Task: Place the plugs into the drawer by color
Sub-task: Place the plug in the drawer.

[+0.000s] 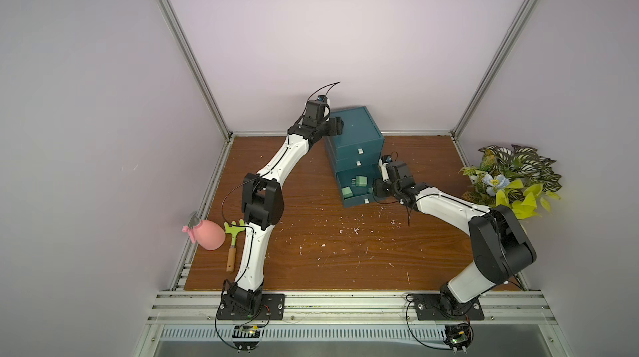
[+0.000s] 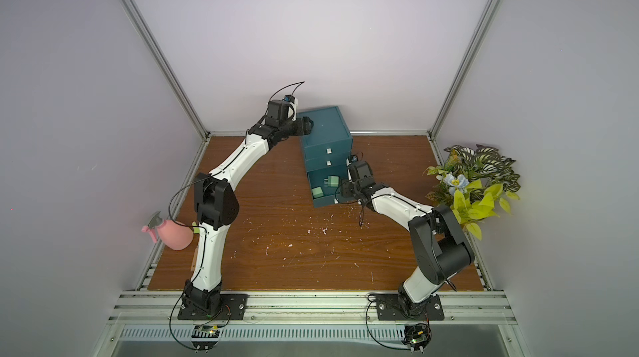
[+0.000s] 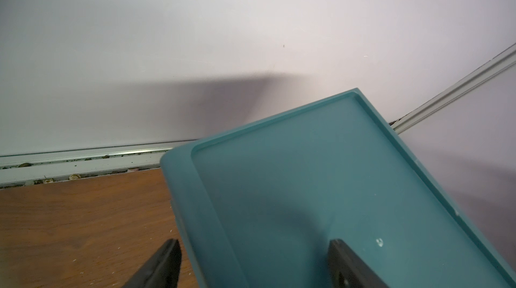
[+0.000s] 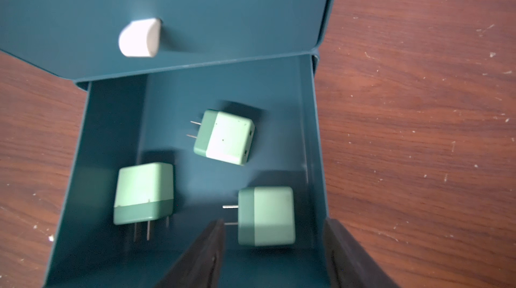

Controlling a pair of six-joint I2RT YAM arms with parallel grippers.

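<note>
Plugs in mint green, three in all, lie on the floor of the pulled-out bottom drawer of a dark teal cabinet at the far middle of the table. The right gripper hangs over the drawer with its jaws apart, wider than the nearest plug below them and touching none, which reads as a release closing a placing step. The left gripper, jaws also apart, straddles the cabinet's upper left edge, one finger over the top and one beside the side wall; whether it presses cannot be told. No plug shows loose on the table and the two upper drawers are shut, contents unseen, so the sorting looks near its end. The next move likely calls for lifting the right gripper clear of the drawer walls, then pushing the drawer home while the cabinet is steadied. White chips fleck the brown wood-grain table; a pink spray bottle and a green rake lie at its left edge, a leafy plant stands at the right, and pale lilac walls in aluminium framing enclose the cell.
</note>
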